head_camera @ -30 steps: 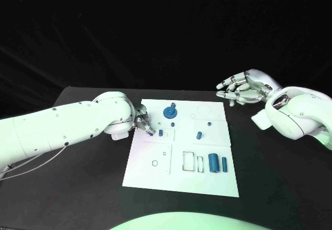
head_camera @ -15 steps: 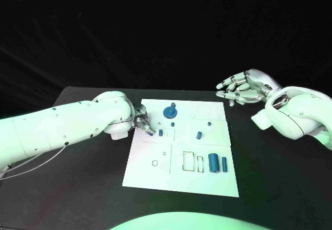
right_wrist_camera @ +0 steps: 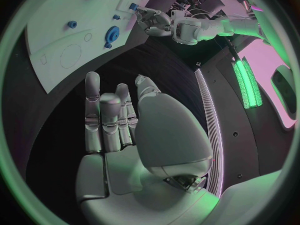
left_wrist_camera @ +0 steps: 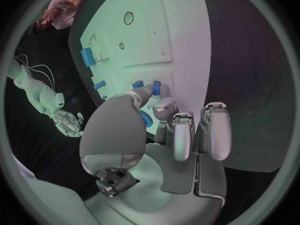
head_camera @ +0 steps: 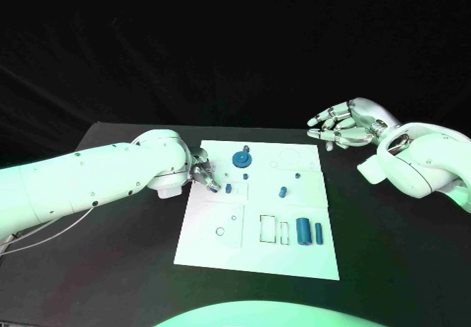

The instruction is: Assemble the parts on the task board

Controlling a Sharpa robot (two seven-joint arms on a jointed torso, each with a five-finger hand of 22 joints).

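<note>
Nearest on the task board (head_camera: 257,259) lie two blue cylinders (head_camera: 308,231), side by side. Further up, at the board's left edge, the left hand (head_camera: 202,174) pinches a small blue peg (head_camera: 214,190). Beyond the board's far right corner, the right hand (head_camera: 344,124) hovers with fingers loosely spread, holding nothing.

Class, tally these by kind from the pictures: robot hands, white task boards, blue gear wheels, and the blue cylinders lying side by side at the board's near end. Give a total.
Robot hands: 2, left hand, right hand
White task board: 1
Blue gear wheel: 1
Blue cylinders: 2
Total: 6
</note>
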